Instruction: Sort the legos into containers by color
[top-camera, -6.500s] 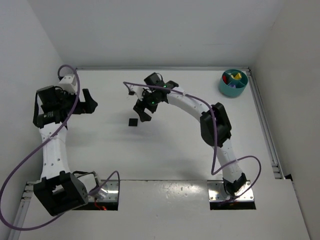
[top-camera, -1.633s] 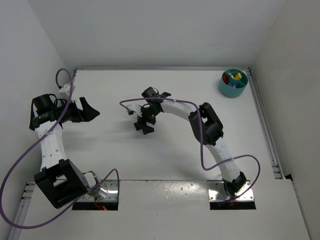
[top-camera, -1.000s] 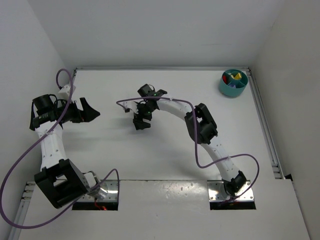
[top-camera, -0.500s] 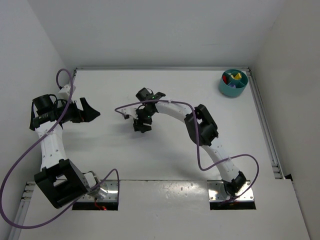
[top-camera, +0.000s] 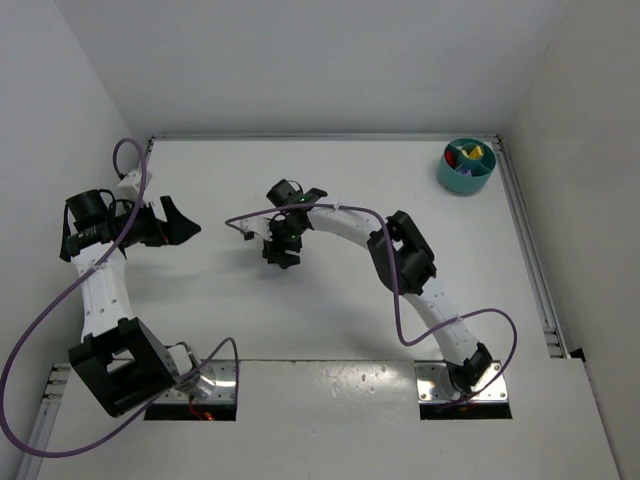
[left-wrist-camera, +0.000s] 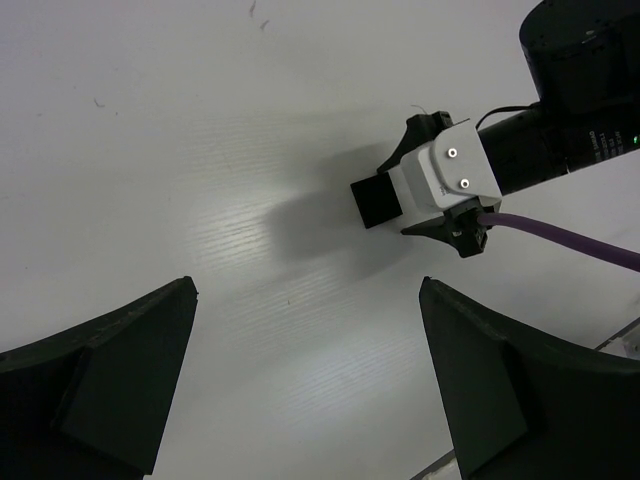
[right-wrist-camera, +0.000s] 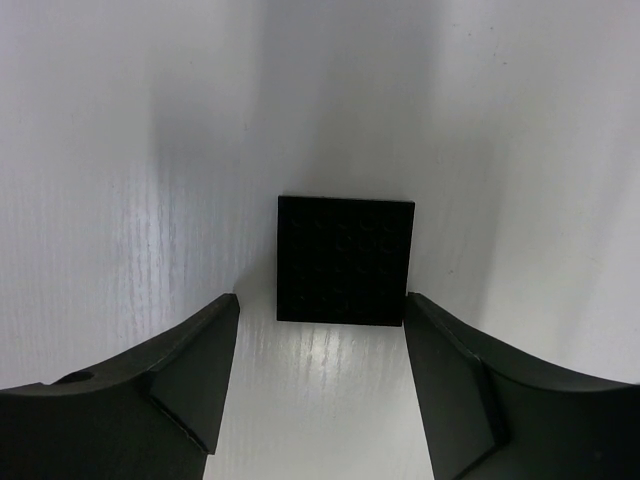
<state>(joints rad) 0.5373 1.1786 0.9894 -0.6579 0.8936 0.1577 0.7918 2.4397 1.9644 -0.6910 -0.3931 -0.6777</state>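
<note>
A flat black square lego plate (right-wrist-camera: 345, 260) lies on the white table, with studs on top. My right gripper (right-wrist-camera: 321, 302) is open, its fingers on either side of the plate's near edge, not touching it. In the top view the right gripper (top-camera: 281, 250) covers the plate. The plate also shows in the left wrist view (left-wrist-camera: 375, 201), beside the right wrist. The teal dish (top-camera: 446, 178) stands at the far right corner and holds yellow (top-camera: 476, 153), red (top-camera: 455, 155) and pale purple bricks. My left gripper (top-camera: 186, 222) is open and empty at the left.
A metal rail (top-camera: 530, 250) runs along the table's right edge. White walls close in the back and both sides. A purple cable (top-camera: 250, 215) loops off the right wrist.
My right gripper has moved left and down over the black plate, which lay bare at the start. The left arm drew back early on, then stayed still.
</note>
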